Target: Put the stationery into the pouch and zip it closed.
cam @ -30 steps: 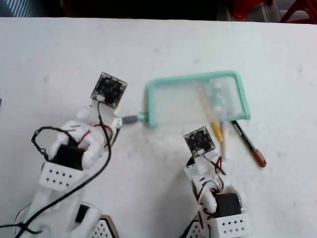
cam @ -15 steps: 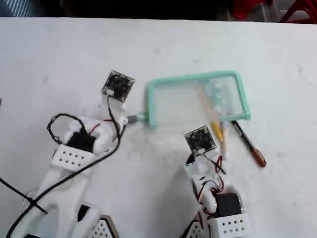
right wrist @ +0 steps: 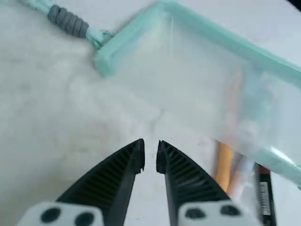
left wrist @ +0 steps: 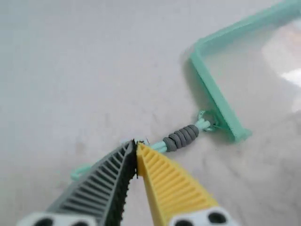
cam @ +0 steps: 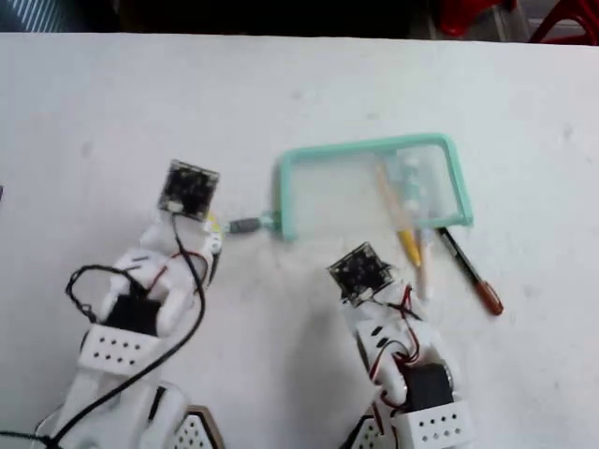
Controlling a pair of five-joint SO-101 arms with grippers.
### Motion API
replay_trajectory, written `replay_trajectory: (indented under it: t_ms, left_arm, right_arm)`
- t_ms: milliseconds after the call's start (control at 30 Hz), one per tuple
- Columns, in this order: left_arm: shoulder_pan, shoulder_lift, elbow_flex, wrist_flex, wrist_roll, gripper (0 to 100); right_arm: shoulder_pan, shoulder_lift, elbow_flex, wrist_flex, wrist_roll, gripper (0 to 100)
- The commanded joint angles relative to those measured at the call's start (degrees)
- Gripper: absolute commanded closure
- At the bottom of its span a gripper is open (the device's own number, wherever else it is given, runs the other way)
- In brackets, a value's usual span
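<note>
The left gripper [left wrist: 136,147] has its grey and yellow jaws pressed together on the mint cord of the grey-wrapped zip pull [left wrist: 181,137]. The pull hangs off a corner of the mint-edged translucent plastic pouch [cam: 370,187]. Since half a second ago the left arm has drawn back from the pouch, while pull and pouch lie where they did. The right gripper [right wrist: 150,159] holds its two black jaws a narrow slit apart with nothing between them, over the white table [cam: 112,94] just beside the pouch's near edge. That arm has shifted slightly toward the left arm.

There is one pouch, one zip pull and three pieces of stationery. A yellow pencil [cam: 409,245] lies partly inside the pouch and pokes out. A pale pen [right wrist: 242,172] lies beside it. A black pen with a brown end [cam: 468,274] lies mostly outside on the table.

From above, the right gripper's tips sit under its camera board, while the left gripper's yellow tip shows beside its own. Pale shapes inside the pouch are too blurred to name, and I cannot tell how far the zip is open.
</note>
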Motion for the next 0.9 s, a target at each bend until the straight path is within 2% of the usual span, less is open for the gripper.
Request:
replay_trajectory:
  t_ms: [0,200,267,433,633,800,867]
  left_arm:
    - [-1.36,-5.23,0.44,-1.67,1.14,98]
    - [-1.63,-3.56,0.00,-1.76,1.93,98]
    - [-2.33,-3.03,0.00,-1.93,4.31,98]
    - [-12.70,-5.67,-0.79,-1.76,11.60,98]
    - [-17.71,-8.48,-1.14,-1.58,11.78,98]
    - [-20.18,-8.48,-1.14,-2.02,11.96,98]
    - [-21.05,-8.66,-1.23,-2.11,11.96,98]
  right_arm:
    - [4.18,-0.13,-0.44,-2.95,1.05,97.9]
    - [4.97,0.31,-5.19,0.22,1.05,97.1]
    - [4.88,0.48,-7.03,1.10,1.41,97.1]
    - [-3.65,4.70,-14.77,7.87,9.67,97.1]
    - [-8.92,28.88,-34.64,9.01,9.49,97.1]
    - [-15.60,54.29,-55.82,15.69,9.41,96.7]
    - [-19.21,61.93,-61.54,17.27,9.41,92.6]
